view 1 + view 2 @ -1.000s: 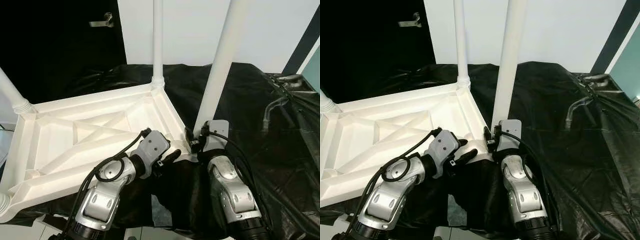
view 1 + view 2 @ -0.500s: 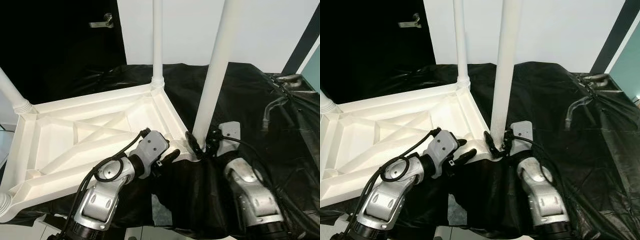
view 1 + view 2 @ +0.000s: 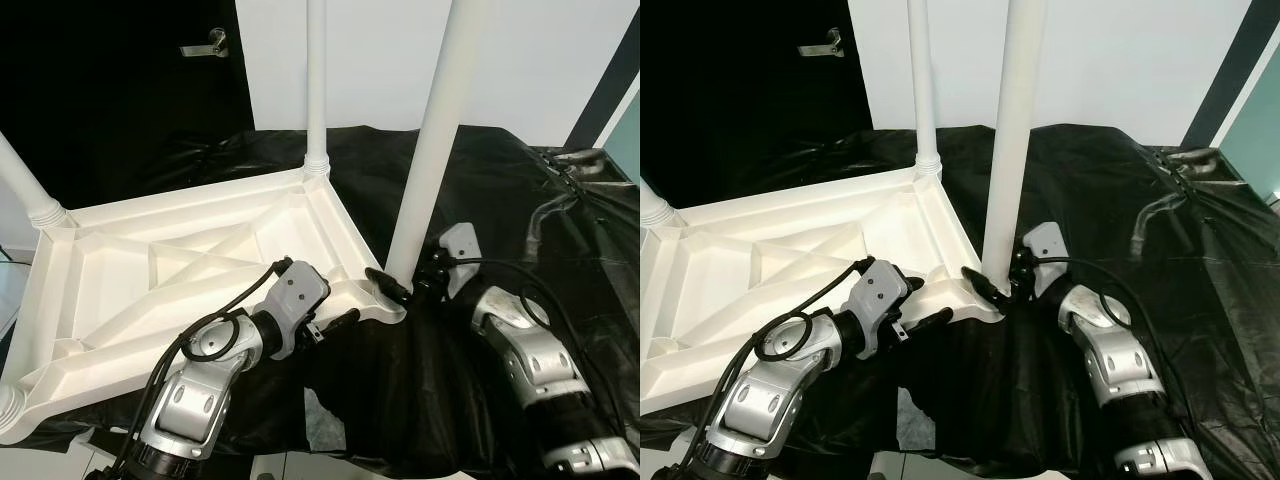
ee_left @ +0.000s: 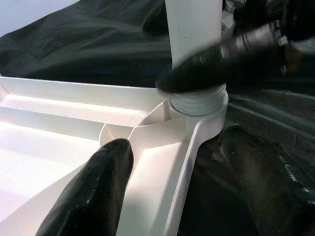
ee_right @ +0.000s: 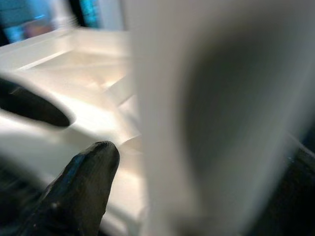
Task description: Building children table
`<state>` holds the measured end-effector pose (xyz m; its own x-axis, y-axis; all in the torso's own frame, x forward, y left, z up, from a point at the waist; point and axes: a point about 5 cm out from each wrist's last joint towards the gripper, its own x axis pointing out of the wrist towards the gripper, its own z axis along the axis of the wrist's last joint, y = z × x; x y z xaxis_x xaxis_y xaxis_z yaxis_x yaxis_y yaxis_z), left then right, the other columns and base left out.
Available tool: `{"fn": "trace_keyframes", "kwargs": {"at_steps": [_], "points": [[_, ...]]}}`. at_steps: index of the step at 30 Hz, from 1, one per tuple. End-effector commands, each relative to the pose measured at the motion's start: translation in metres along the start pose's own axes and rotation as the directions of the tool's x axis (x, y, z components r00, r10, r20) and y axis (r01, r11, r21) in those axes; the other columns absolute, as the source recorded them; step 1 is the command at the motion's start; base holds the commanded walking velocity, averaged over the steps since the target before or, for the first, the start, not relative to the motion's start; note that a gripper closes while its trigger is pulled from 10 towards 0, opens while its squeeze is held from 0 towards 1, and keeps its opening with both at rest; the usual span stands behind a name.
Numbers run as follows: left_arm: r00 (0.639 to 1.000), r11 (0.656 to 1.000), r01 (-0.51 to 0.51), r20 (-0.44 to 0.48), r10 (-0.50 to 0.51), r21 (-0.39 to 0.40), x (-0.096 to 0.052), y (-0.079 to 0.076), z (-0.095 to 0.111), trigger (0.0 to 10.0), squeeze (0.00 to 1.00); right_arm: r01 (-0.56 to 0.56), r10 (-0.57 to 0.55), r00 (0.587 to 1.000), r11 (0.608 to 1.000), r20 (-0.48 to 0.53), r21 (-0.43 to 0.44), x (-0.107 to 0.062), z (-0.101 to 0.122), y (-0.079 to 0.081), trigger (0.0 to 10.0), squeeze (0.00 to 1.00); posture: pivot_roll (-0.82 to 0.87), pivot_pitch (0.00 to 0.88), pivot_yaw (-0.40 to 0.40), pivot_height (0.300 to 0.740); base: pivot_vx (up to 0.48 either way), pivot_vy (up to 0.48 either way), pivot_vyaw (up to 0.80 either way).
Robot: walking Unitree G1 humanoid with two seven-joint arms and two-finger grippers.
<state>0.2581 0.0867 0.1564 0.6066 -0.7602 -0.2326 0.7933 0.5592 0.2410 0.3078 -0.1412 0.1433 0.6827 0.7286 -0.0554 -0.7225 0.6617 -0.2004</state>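
A white plastic children's table (image 3: 180, 265) lies upside down on a black cloth (image 3: 560, 300), with its legs pointing up. At the near right corner, my right gripper (image 3: 400, 286) is open around the base of the near leg (image 3: 432, 140), just above the threaded collar (image 4: 197, 103). One of its fingers (image 5: 83, 182) lies against the leg. My left gripper (image 3: 332, 318) is open at the same corner's rim. One finger (image 4: 93, 191) is inside the tabletop and the other (image 4: 266, 182) is outside, over the cloth. A far leg (image 3: 316, 90) and a left leg (image 3: 22, 185) stand fitted.
A dark door with a metal handle (image 3: 205, 42) is at the back left, next to a white wall (image 3: 540, 60). Grey tubing (image 3: 560, 185) lies on the cloth at the right. The cloth's front edge drops to the floor (image 3: 320, 425).
My right arm has swung from in front of the near leg round to its right, with the gripper staying on the leg's base. The left gripper has barely shifted.
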Motion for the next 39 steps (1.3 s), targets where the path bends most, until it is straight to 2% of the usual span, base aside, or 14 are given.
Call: {"fn": "trace_keyframes", "kwargs": {"at_steps": [1,2,5,6,14,15,21,24,28,33,36,37,38,39], "points": [[1.0,1.0,0.018,-0.009,-0.018,0.015,0.001,-0.001,-0.001,10.0,0.0,-0.042,0.042,0.999,0.999,-0.011,-0.013,0.002,-0.002,0.001,10.0,0.0,0.06,0.0,0.012,0.74,0.0,0.0,0.0],[1.0,1.0,0.019,-0.006,-0.019,0.02,0.001,-0.001,0.0,10.0,0.0,-0.063,0.063,0.998,0.998,-0.017,-0.018,0.004,-0.003,0.0,1.1,0.0,0.07,0.0,0.01,0.74,0.0,0.0,0.0],[1.0,1.0,0.02,-0.004,-0.019,0.023,0.001,-0.001,0.0,10.0,0.0,-0.077,0.076,0.997,0.997,-0.02,-0.022,0.006,-0.003,-0.001,1.1,0.0,0.07,0.0,0.009,0.74,0.0,0.0,0.0],[1.0,0.999,0.02,-0.003,-0.02,0.025,0.001,-0.002,0.001,10.0,0.0,-0.084,0.083,0.996,0.996,-0.036,-0.034,0.007,-0.006,-0.003,0.0,0.0,0.08,0.0,0.004,0.74,0.0,0.0,0.0],[1.0,0.999,0.017,0.01,-0.017,0.03,-0.001,-0.004,0.002,10.0,0.0,-0.047,0.044,0.997,0.998,-0.066,-0.035,0.005,-0.014,-0.01,0.0,0.0,0.08,0.0,-0.007,0.74,0.0,0.0,0.0],[1.0,0.999,0.019,0.016,-0.019,0.03,-0.001,-0.005,0.003,10.0,0.0,-0.018,0.017,0.998,1.0,-0.064,-0.012,0.005,-0.015,-0.01,10.0,0.0,0.08,0.0,-0.008,0.74,0.0,0.0,0.0],[0.999,0.999,0.029,0.021,-0.029,0.032,-0.001,-0.008,0.003,10.0,0.0,0.048,-0.047,0.997,0.999,-0.063,0.015,0.003,-0.016,-0.008,10.0,0.0,0.08,0.0,-0.006,0.74,0.0,0.0,0.0],[0.999,0.999,0.032,0.018,-0.032,0.037,-0.001,-0.008,0.003,10.0,0.0,0.144,-0.143,0.987,0.99,-0.072,0.007,0.002,-0.017,-0.005,10.0,0.0,0.07,0.0,-0.004,0.74,0.0,0.0,0.0],[0.999,0.998,0.034,0.006,-0.034,0.044,-0.001,-0.009,0.002,10.0,0.0,0.389,-0.381,0.918,0.92,-0.112,0.057,0.0,-0.022,0.002,10.0,0.0,0.06,0.0,0.002,0.74,0.0,0.0,0.0],[0.999,0.998,0.038,0.006,-0.039,0.045,-0.001,-0.01,0.002,10.0,0.0,0.441,-0.432,0.895,0.895,-0.114,0.065,0.0,-0.021,0.009,10.0,0.0,0.06,0.0,0.004,0.74,0.0,0.0,0.0],[0.999,0.998,0.043,0.004,-0.043,0.045,-0.001,-0.01,0.002,10.0,0.0,0.512,-0.503,0.857,0.855,-0.108,0.082,0.003,-0.018,0.017,10.0,0.0,0.06,0.0,-0.001,0.74,0.0,0.0,0.0],[0.999,0.998,0.043,0.004,-0.044,0.046,-0.001,-0.01,0.002,10.0,0.0,0.576,-0.566,0.817,0.812,-0.11,0.094,0.005,-0.016,0.02,10.0,0.0,0.06,0.0,-0.001,0.74,0.0,0.0,0.0],[0.999,0.998,0.043,0.004,-0.044,0.046,-0.001,-0.01,0.002,10.0,0.0,0.576,-0.566,0.817,0.812,-0.11,0.094,0.005,-0.016,0.02,10.0,0.0,0.06,0.0,-0.001,0.74,0.0,0.0,0.0],[0.999,0.998,0.04,0.004,-0.04,0.044,-0.001,-0.01,0.001,10.0,0.0,0.622,-0.612,0.783,0.773,-0.115,0.124,0.007,-0.015,0.024,10.0,0.0,0.06,0.0,-0.002,0.74,0.0,0.0,0.0]]}}
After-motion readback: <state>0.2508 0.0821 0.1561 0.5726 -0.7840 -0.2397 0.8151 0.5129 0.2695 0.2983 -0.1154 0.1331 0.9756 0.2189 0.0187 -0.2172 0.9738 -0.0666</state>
